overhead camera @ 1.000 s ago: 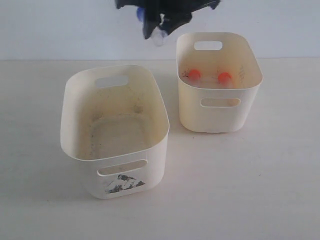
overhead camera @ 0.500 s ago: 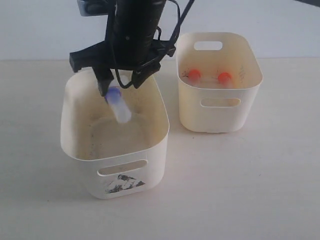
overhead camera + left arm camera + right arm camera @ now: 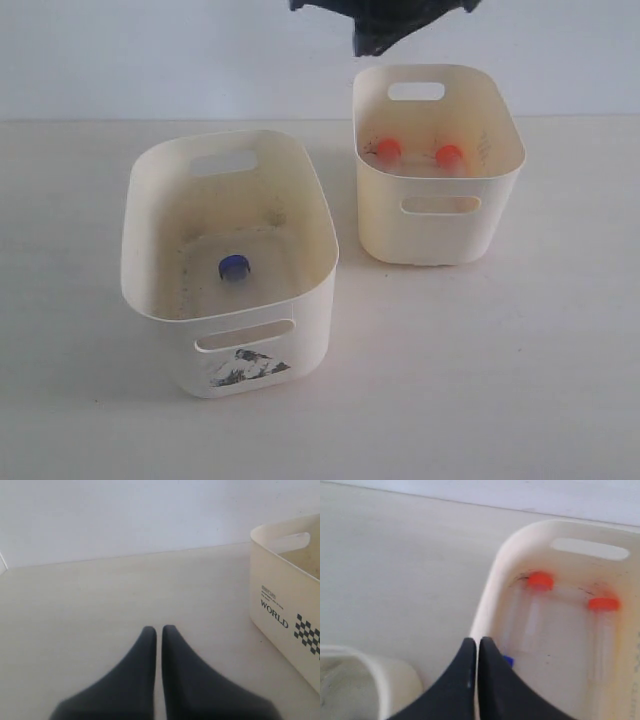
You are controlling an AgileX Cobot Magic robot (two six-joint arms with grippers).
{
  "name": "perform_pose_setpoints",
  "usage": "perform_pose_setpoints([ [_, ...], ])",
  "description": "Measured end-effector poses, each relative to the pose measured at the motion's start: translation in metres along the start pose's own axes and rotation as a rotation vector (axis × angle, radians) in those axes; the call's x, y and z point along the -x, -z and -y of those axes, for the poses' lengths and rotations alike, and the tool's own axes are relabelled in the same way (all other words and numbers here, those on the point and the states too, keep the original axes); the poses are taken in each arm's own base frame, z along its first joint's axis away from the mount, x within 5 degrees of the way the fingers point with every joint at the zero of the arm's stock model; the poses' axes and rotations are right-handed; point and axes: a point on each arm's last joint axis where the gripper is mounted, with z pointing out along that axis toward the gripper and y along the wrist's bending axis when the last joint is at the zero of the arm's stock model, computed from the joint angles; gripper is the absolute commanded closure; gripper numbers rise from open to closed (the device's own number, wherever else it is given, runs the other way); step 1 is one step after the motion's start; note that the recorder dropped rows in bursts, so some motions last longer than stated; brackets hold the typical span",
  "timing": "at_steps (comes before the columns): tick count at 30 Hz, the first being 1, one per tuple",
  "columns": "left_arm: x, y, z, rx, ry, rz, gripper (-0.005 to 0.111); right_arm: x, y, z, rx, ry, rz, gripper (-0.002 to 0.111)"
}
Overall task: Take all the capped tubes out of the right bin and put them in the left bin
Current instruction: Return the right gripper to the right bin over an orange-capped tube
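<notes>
A blue-capped tube [image 3: 234, 267] rests on the floor of the larger left bin [image 3: 140, 250], and only its cap shows clearly. Two orange-capped tubes [image 3: 388, 150] [image 3: 449, 155] lean on the far wall of the smaller right bin [image 3: 440, 225]. The right wrist view shows the same caps [image 3: 540, 580] [image 3: 603, 603]. My right gripper [image 3: 478, 641] is shut and empty above the left rim of the right bin [image 3: 490, 595]. Its arm [image 3: 385, 22] is a dark shape at the top edge. My left gripper [image 3: 158, 628] is shut and empty over bare table.
A bin wall [image 3: 285, 605] printed "WORLD" with a checker pattern stands beside the left gripper. A small blue patch [image 3: 508, 661] shows next to the right fingers inside the right bin; what it is I cannot tell. The left bin's rim [image 3: 370, 667] is nearby.
The blue-capped tube, held over the left bin half a second ago, now lies inside it. The right arm has let go, risen and swung back toward the right bin.
</notes>
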Motion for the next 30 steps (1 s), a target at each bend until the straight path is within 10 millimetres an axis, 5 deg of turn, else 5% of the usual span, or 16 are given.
perform_pose_setpoints([
  [10,0.000,0.000,0.000,0.000,0.000,0.000,0.102,-0.016,-0.088,0.058,-0.108,-0.134,-0.126,0.107],
  [13,0.000,0.000,0.000,0.000,0.000,0.000,0.102,-0.025,-0.109,0.061,-0.117,-0.139,-0.156,0.095],
  [17,0.000,0.000,0.000,0.000,0.000,0.000,0.102,-0.029,-0.124,0.061,-0.110,-0.141,-0.144,0.071],
  [30,0.000,0.000,0.000,0.000,0.000,0.000,0.102,-0.037,-0.154,0.061,-0.082,-0.182,-0.120,0.070],
])
